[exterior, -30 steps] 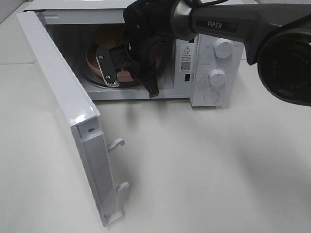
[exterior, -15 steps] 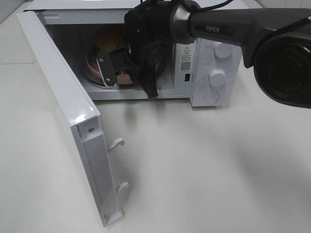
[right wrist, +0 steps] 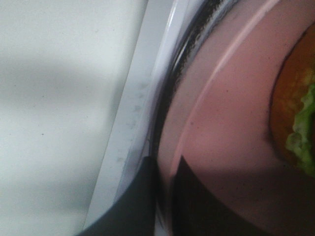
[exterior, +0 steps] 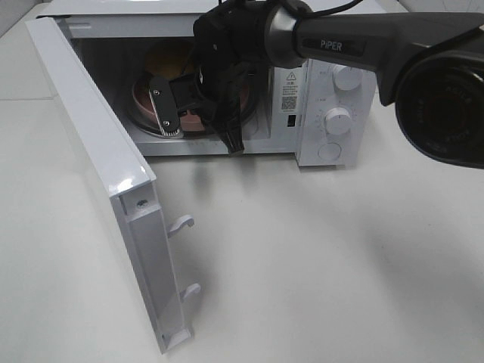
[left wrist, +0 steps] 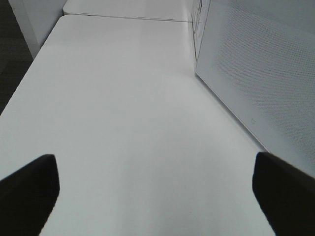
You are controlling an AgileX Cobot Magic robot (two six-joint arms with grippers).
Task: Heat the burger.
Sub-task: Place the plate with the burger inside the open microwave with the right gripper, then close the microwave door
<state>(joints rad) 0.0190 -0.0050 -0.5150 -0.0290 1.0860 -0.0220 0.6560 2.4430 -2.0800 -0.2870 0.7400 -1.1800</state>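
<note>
One burger (exterior: 170, 59) lies toward the far side of one pink plate (exterior: 142, 97), and the plate appears to rest on the single glass turntable (exterior: 147, 121) inside the open microwave (exterior: 333, 91). In the right wrist view the burger (right wrist: 295, 103) shows orange bun and green filling, well in from the plate (right wrist: 221, 128) rim.

The right jaws are pressed together on the near rim of that plate, one of the fingers (right wrist: 140, 206) on each face of it. As I read it, you are seating the plate.

- Keep it level so the burger does not slide.
- Make sure it sits centred on the turntable (right wrist: 197, 49), not overhanging the near edge.
- Then part the jaws fully before you draw back, so you do not drag the plate with you.
- Pull straight out toward the near side, clear of the cavity frame.

The left jaws are spread wide, fingers (left wrist: 27, 194) apart, above the bare desk (left wrist: 123, 98) beside a white perforated panel.

Counted: one door (exterior: 98, 151), swung open to the left, with two latch hooks (exterior: 181, 222); two dials (exterior: 348, 76) and one round button (exterior: 330, 151) on the right-hand panel.
</note>
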